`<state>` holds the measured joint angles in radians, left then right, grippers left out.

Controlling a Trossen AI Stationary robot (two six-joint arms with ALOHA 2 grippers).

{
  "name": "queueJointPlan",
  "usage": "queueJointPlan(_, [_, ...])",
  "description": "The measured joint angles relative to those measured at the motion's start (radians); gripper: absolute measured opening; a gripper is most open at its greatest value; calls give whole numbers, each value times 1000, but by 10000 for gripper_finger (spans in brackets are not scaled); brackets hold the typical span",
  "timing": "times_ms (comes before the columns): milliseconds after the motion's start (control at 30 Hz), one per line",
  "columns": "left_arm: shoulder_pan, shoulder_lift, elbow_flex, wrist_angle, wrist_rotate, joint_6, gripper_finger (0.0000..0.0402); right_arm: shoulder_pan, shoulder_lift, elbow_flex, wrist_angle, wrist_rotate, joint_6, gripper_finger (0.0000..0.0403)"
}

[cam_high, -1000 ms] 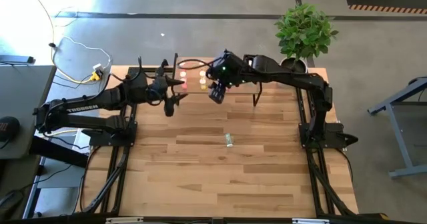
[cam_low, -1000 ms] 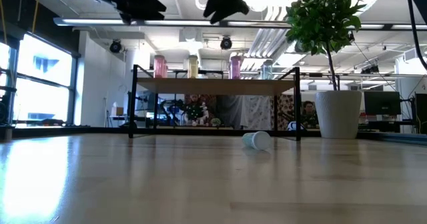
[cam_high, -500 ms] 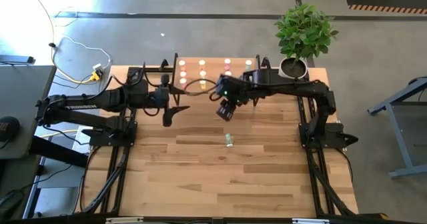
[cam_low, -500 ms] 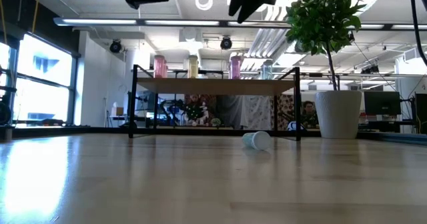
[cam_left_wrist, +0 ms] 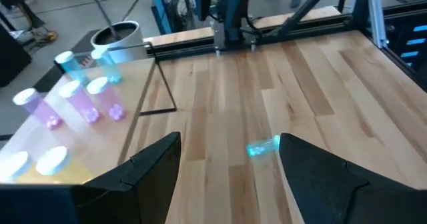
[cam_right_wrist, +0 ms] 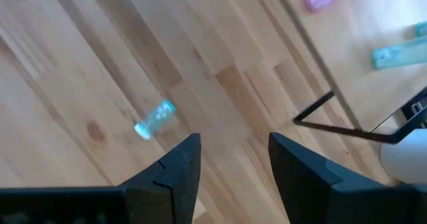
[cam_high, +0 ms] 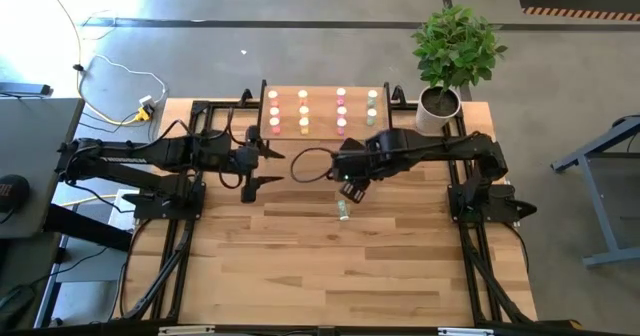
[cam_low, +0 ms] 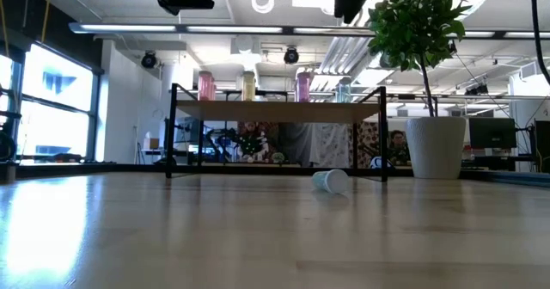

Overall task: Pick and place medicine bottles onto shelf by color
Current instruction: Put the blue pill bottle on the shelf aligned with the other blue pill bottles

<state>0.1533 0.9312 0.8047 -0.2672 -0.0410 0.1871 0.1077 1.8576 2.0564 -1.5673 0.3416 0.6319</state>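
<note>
We have one pale green bottle left on the table, lying on its side in front of the shelf, where the other bottles stand in rows by colour. Our right gripper hangs just beside and above that bottle on the shelf side, its fingers spread with nothing between them. Our left gripper waits off to the left of the shelf, fingers also spread and empty.

We judge the next move is a descent onto the fallen bottle, and the risk is plain: it is a small cylinder on its side, so a finger touching it off-centre could set it rolling across the boards, away from the grasp. If we come down with the fingers along its length instead of across it, they may close on air. Carrying it back, we could also clip the standing green bottles and topple them
</note>
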Motion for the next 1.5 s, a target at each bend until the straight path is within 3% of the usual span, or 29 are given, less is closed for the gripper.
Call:
queueJointPlan(267, [-23, 68, 0, 2, 0, -11, 243, 43, -39, -169, 6, -35, 50, 168])
queueJointPlan(400, [-24, 92, 0, 11, -5, -29, 243, 45, -56, -256, 41, -104, 93, 168])
queueJointPlan(733, [-23, 92, 0, 9, -19, -54, 243, 42, -66, -470, 355, -289, 235, 168])
queueJointPlan(1100, [-24, 92, 0, 9, -16, -53, 243, 36, -65, -683, 685, -293, 470, 176])
queueJointPlan(1500, [-23, 92, 0, -3, -15, -53, 243, 23, -65, -860, 955, -292, 573, 216])
